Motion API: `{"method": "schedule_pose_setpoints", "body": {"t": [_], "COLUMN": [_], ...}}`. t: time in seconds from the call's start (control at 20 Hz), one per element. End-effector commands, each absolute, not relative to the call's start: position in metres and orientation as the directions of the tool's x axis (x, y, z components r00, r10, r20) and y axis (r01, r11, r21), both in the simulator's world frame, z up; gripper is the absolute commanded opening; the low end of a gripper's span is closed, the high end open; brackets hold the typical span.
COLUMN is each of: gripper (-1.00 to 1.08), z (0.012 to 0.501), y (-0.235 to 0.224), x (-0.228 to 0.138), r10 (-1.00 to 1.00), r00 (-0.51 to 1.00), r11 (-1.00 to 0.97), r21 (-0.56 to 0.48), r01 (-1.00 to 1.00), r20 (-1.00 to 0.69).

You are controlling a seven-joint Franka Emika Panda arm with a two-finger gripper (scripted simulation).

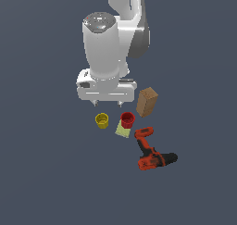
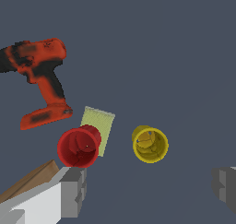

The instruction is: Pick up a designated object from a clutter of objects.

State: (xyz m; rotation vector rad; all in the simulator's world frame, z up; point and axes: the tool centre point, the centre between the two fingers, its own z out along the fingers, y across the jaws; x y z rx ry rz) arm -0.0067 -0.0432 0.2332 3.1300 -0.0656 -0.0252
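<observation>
The yellow cup (image 1: pixel 102 120) stands upright on the dark bench (image 1: pixel 51 173), mouth up, at the exterior view's left end of the clutter. Just beside it, toward that view's right, we see the red cup (image 1: pixel 127 119) touching the pale yellow-green block (image 1: pixel 123 130). The brown box (image 1: pixel 147 102) stands beyond the red cup, and the orange-and-black drill (image 1: pixel 152 153) lies on its side nearer the camera. Our claw (image 1: pixel 108 102) hangs above the cups with its fingers (image 2: pixel 73 191) spread wide apart; it holds nothing and touches nothing. In the wrist view, the yellow cup (image 2: pixel 150 144) sits between the two fingertips' lines, apart from both.
</observation>
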Motion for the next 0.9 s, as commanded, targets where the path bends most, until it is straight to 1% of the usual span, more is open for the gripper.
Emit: {"method": "schedule_pose_setpoints", "body": {"t": [0.0, 0.4, 0.85], "gripper": [1.00, 1.00, 1.00], "z": [0.209, 0.141, 0.102], "y": [-0.051, -0.073, -0.086], "x": [-0.009, -0.025, -0.040], "r10": [-0.047, -0.063, -0.075], "r00": [0.999, 0.998, 0.997], "r11": [-0.999, -0.998, -0.997], "r21": [0.007, -0.001, 0.000], "r01": [-0.046, -0.063, -0.075], "r20": [-0.014, -0.006, -0.001]}}
